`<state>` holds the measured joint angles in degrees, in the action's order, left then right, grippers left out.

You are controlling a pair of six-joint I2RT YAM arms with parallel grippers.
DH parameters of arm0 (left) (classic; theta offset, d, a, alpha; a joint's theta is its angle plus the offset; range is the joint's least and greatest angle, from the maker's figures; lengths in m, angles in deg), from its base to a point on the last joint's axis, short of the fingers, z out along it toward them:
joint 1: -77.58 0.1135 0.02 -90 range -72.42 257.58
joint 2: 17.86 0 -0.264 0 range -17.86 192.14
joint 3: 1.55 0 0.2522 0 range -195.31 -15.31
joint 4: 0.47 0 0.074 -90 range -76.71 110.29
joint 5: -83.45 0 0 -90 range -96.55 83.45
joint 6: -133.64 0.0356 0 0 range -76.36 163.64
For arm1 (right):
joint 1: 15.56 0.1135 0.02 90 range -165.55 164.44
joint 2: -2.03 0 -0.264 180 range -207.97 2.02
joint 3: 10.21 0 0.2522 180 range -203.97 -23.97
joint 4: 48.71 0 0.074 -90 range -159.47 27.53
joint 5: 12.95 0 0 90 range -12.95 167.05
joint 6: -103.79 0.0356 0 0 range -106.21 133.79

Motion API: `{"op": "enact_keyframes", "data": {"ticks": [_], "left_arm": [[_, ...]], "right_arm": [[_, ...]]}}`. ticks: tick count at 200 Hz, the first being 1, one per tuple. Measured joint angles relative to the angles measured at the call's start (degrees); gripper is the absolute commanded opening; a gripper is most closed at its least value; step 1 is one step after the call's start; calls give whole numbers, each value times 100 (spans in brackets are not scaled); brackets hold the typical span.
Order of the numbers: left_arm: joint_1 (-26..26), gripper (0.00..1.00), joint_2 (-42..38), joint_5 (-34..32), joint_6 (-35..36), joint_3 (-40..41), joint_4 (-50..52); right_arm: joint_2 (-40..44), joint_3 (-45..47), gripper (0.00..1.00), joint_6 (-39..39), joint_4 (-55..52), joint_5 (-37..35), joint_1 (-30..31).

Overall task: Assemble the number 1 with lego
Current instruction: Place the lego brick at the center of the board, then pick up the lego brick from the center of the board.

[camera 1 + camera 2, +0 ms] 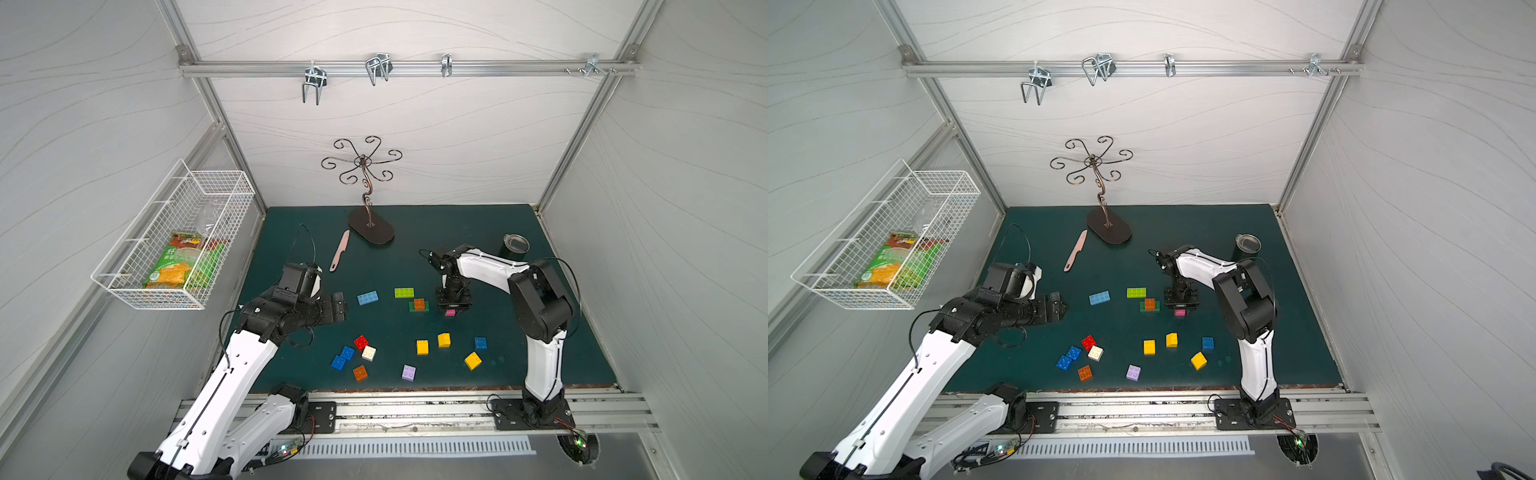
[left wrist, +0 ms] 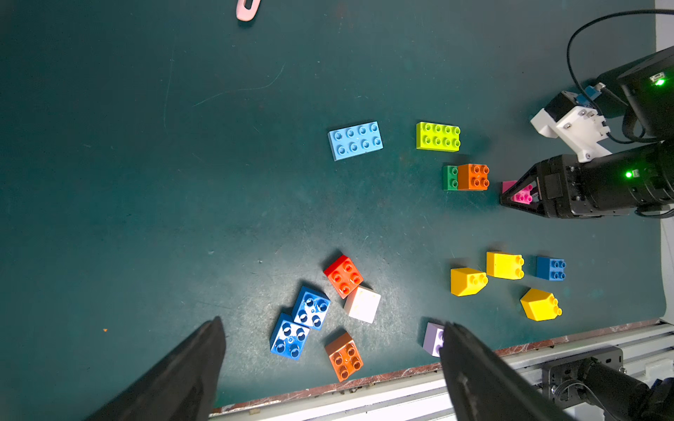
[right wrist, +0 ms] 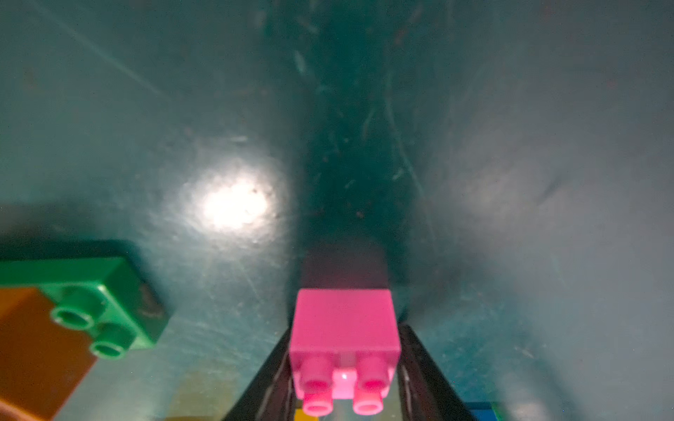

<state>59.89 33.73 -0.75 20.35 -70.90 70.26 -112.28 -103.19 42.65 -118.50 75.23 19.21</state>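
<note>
Left gripper (image 1: 340, 306): jaws wide, empty. Mat (image 1: 415, 249): blue bricks (image 1: 338, 362) 3, orange (image 1: 360, 372) 2 (one atop dark-green (image 2: 450, 177) 1), red (image 1: 360, 342) 1, light-blue (image 1: 368, 298) 1, white (image 1: 368, 353) 1, lime (image 1: 404, 292) 1, lilac (image 1: 409, 372) 1, yellow (image 1: 422, 347) 3. Pink brick (image 3: 344, 328) 1, between right gripper's (image 1: 451, 311) jaws; grip unclear.

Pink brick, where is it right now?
In both top views the pink brick sits between the fingers of the right gripper, just right of the orange brick stacked on the dark-green brick.

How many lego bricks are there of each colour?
Yellow bricks: 3
Blue bricks: 3
Orange bricks: 2
Red brick: 1
White brick: 1
Lilac brick: 1
Pink brick: 1
Light-blue brick: 1
Lime brick: 1
Dark-green brick: 1
Total: 15
</note>
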Motion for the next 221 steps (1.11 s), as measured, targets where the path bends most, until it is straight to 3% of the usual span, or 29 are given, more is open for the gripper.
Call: {"op": "enact_keyframes", "data": {"ticks": [19,45,198,221], "left_arm": [[0,98,0,0,2,0,2],[0,98,0,0,0,0,2],[0,97,0,7,2,0,0],[0,97,0,15,2,0,0]], "right_arm": [[0,-11,59,11,-13,-42,2],[2,-17,59,24,-4,-52,2],[50,-17,38,284,122,-85,2],[66,-17,31,299,122,-94,2]]}}
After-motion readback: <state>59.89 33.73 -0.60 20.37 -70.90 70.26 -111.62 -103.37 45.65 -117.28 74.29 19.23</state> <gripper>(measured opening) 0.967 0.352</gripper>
